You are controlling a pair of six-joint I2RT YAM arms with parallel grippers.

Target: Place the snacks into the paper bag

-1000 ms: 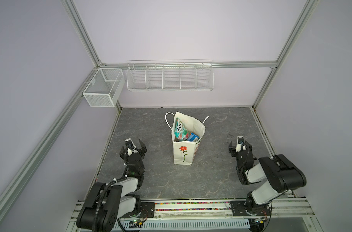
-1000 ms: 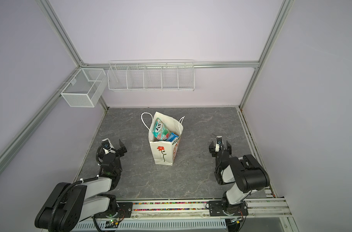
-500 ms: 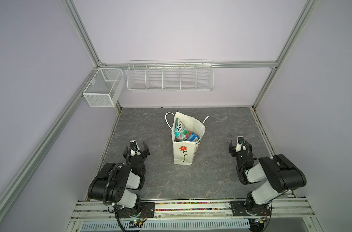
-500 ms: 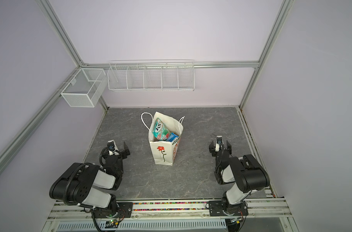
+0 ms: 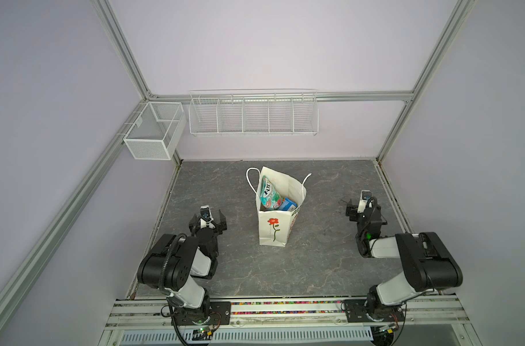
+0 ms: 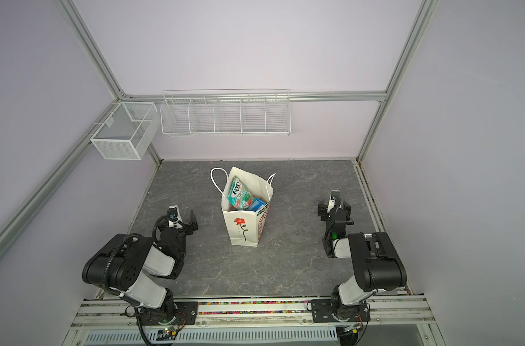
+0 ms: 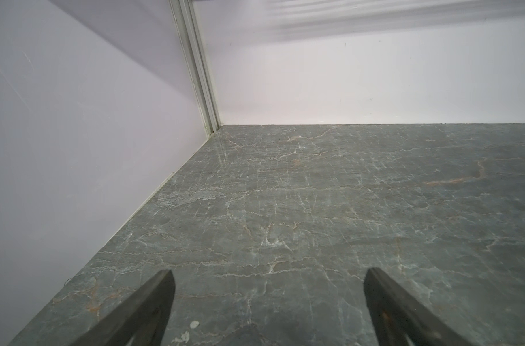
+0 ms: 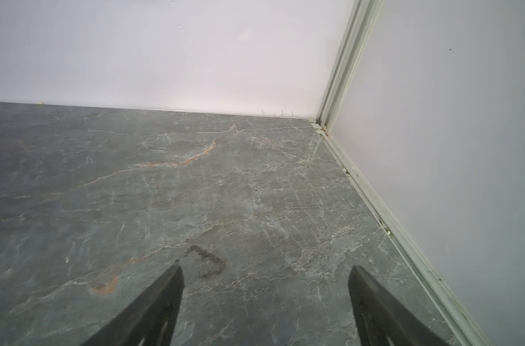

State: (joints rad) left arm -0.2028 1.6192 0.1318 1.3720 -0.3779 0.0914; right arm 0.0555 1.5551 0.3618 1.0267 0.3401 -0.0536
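Snack run, tabletop rig: 1 paper bag [image 5: 273, 232] [image 6: 243, 233] stands upright near the ctr of the grey marble-look table [image 5: 315, 260] [image 6: 291, 263]. Its mouth is open, 2 white cord handles stick up, and 1 red flower w/ a green stem is drawn on the front.

Two snacks show in the bag's mouth in both top views. One is a teal FOX'S packet [image 5: 268, 194] [image 6: 239, 194] leaning on the rear panel. The other is a blue pack [image 5: 287, 205] [image 6: 257, 205] just beside it and lower down. Whatever lies deeper in the bag is hidden.

Two arms flank the bag, 1 per side, both folded low and well apart from it.
- **Left:** the left gripper [image 5: 207, 219] [image 6: 180, 223] [image 7: 268, 271] faces the back wall w/ its jaws spread wide, holding nothing. The left wrist view shows its 2 dark fingertips [image 7: 162, 281] over bare tabletop near the back-left corner.
- **Right:** the right gripper [image 5: 363, 211] [image 6: 334, 209] [image 8: 266, 267] is set the same way, released and gripping nothing. Its 2 fingertips [image 8: 174, 278] hang over bare stone near the back-right corner.

Two white wire baskets hang on the frame above the table. A small mesh box [image 5: 153, 140] [image 6: 120, 140] sits at the back-left corner. A long rack [image 5: 253, 119] [image 6: 225, 118] w/ 5 compartments runs along the back wall.
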